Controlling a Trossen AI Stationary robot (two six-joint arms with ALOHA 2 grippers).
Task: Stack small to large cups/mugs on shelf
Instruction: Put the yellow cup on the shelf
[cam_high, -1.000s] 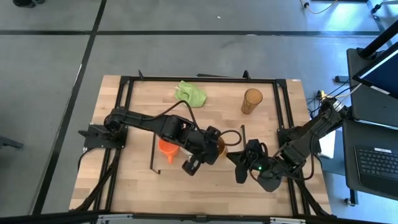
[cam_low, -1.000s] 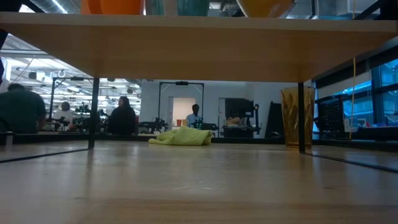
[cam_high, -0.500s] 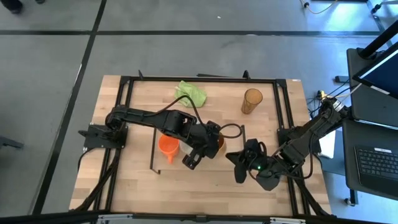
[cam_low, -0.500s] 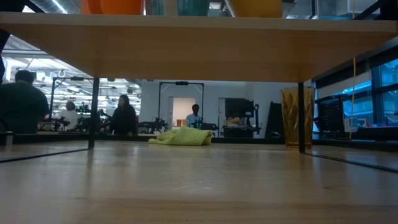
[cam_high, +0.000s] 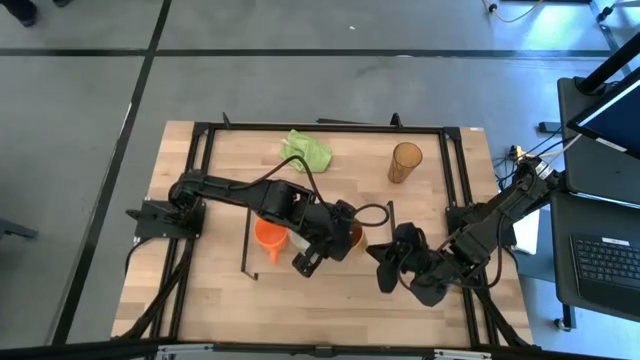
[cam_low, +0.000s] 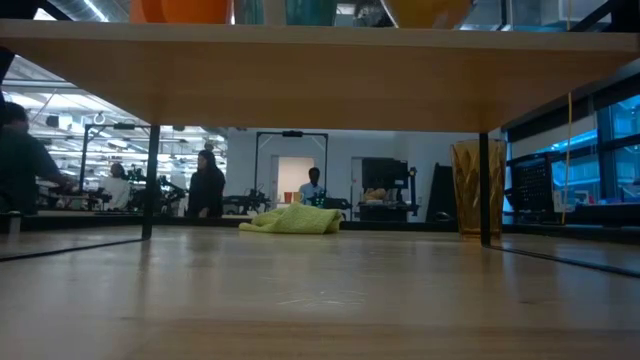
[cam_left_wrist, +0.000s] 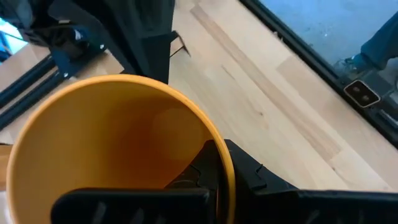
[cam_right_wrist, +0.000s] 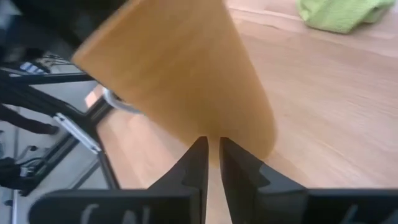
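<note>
The left gripper (cam_left_wrist: 211, 180) pinched the rim of the tan-brown cup (cam_left_wrist: 118, 143), seemingly light, rigid and slick, while the right gripper (cam_right_wrist: 210, 163) fingers stood nearly closed, empty.

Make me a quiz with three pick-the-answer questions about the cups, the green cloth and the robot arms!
1. Where does the amber tumbler stand?
A. On the shelf
B. On the tabletop at the far right, away from both arms
C. In the right gripper

2. What colour is the cloth?
A. Green
B. Red
C. Blue

3. What is the left gripper doing?
A. Hanging empty
B. Holding the tan-brown cup by its rim
C. Holding the cloth

Answers:
1. B: the high view shows the tumbler alone beyond the shelf.
2. A: both the high and low views show it green.
3. B: the left wrist view shows one jaw inside the cup's rim.
</note>
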